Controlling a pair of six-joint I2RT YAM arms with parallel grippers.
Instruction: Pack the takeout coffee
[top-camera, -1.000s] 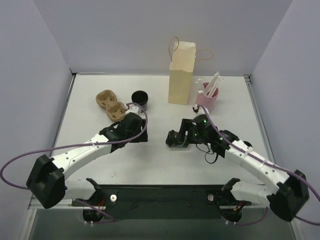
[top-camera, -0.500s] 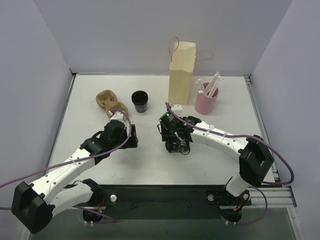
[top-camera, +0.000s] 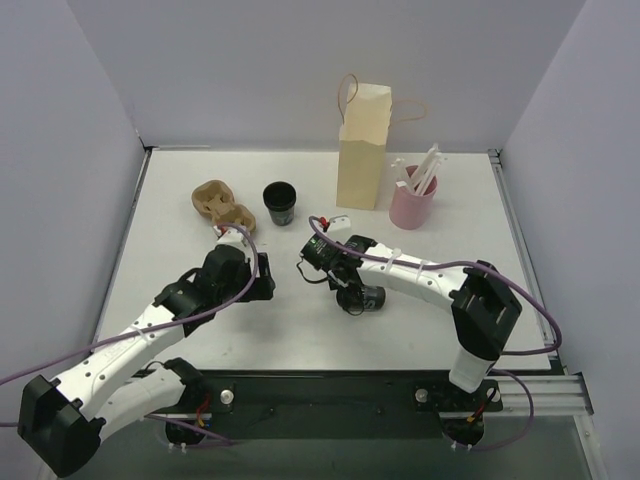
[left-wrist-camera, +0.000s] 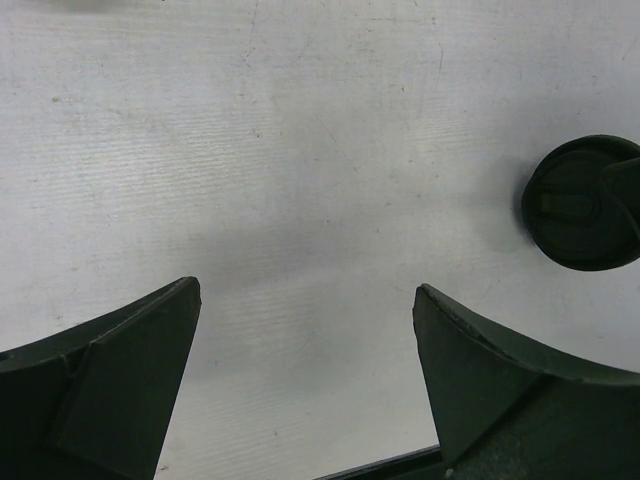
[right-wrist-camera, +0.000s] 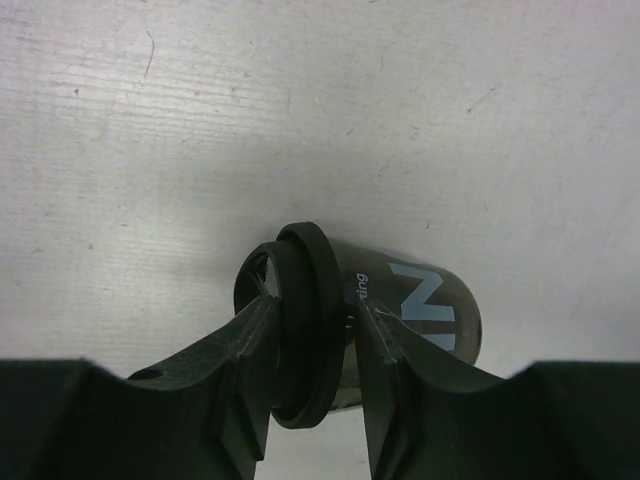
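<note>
Tabletop (top-camera: 170, 230): two cups (top-camera: 280, 203) (top-camera: 368, 297), one bag (top-camera: 362, 150)

Lit brightly and evenly from overhead, with a soft shadow beside the cup (right-wrist-camera: 420, 300), sharp tabletop (right-wrist-camera: 300, 100) grain, and dark, slightly blurred foreground fingers (left-wrist-camera: 110, 385).

Lidded cup (right-wrist-camera: 410, 305): black, white lettering on side, black lid (right-wrist-camera: 305, 320) on. Lies on its side mid-desk (top-camera: 300, 335), lid end twd the left. Right gripper (right-wrist-camera: 312, 335) fingers touch lid rim on both sides.
2nd cup (top-camera: 280, 203): black, upright, further back, btw carrier and bag.
Carrier (top-camera: 222, 203): brown pulp, 2 wells, back-left.
Paper bag (top-camera: 363, 147): tan, tall, upright, top open, string handles, back centre.
Both cups sit on desk, outside carrier and bag, well apart.
</note>
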